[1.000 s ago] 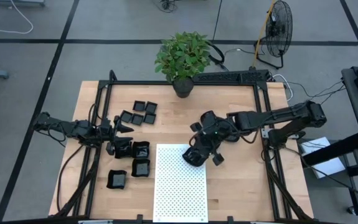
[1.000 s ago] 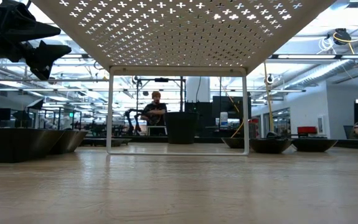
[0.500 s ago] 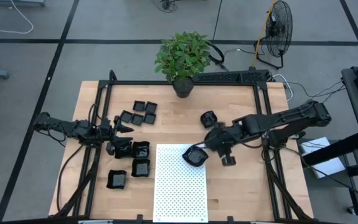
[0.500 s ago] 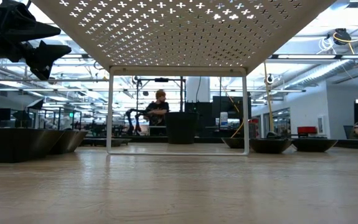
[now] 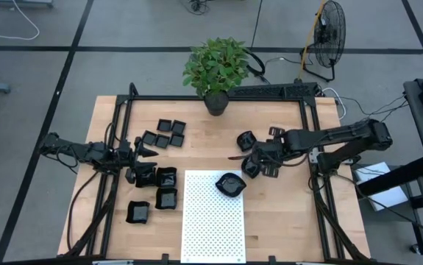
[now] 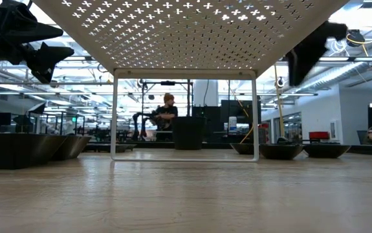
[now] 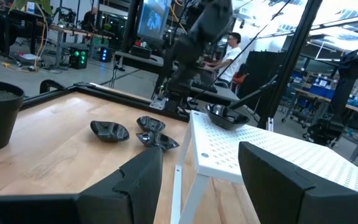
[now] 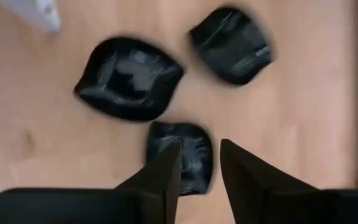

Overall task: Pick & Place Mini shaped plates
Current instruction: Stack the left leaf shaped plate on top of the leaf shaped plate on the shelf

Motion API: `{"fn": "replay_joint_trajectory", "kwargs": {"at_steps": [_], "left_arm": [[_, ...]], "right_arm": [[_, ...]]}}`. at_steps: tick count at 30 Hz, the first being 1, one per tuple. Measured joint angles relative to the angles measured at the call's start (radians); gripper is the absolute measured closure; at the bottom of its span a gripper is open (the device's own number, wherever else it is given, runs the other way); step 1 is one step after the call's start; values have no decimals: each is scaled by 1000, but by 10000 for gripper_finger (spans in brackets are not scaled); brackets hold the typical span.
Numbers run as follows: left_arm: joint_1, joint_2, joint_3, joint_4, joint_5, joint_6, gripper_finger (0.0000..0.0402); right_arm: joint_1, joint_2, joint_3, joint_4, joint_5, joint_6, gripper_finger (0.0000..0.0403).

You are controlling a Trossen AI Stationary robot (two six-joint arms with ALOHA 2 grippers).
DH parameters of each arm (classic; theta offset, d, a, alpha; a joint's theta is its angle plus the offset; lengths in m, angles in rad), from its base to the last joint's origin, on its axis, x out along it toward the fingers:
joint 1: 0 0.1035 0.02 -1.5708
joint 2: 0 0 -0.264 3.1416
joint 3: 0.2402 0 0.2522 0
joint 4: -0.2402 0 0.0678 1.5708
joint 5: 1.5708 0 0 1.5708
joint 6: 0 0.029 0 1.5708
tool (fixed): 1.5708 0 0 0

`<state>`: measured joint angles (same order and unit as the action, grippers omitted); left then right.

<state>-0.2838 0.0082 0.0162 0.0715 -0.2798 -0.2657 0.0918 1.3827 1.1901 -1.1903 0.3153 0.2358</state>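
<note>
One mini shaped plate [image 5: 230, 184] lies on the far right corner of the white dotted mat [image 5: 211, 228]. My right gripper [image 5: 257, 163] hovers open, pointing down, over the wood right of the mat. In the right wrist view its fingers [image 8: 197, 165] stand above a small black plate [image 8: 180, 155], with two more plates [image 8: 129, 84] [image 8: 231, 43] beyond it. More plates lie on the wood left of the mat [image 5: 165, 177] [image 5: 138, 212] and in a far-left cluster [image 5: 163, 134]. My left gripper [image 5: 143, 151] waits open at the left, level above the table [image 7: 197, 180].
A potted plant [image 5: 215, 81] stands at the far edge's middle. A black frame rail [image 5: 310, 147] borders the table. The mat is a raised perforated stand on legs [image 6: 186, 26]. Bare wood lies right of the mat near the front edge [image 5: 277, 221]. A person [image 6: 166, 113] stands in the room behind.
My right gripper has left a plate on the mat's far right corner and drawn away toward the table's right and far side. It has rolled and tipped to point down, and now stands over the plates on the wood. The plate stays flat on the mat.
</note>
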Motion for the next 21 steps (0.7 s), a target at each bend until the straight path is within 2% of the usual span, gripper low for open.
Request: {"fn": "replay_joint_trajectory", "kwargs": {"at_steps": [4,10,21], "left_arm": [[0,0,0,0,0,0,188],[0,0,0,0,0,0,188],[0,0,0,0,0,0,188]], "right_arm": [[-26,-7,-126,44,-90,-13,289],[-26,-91,-315,231,-156,-36,294],[-25,-320,-551,418,-162,91,296]]}}
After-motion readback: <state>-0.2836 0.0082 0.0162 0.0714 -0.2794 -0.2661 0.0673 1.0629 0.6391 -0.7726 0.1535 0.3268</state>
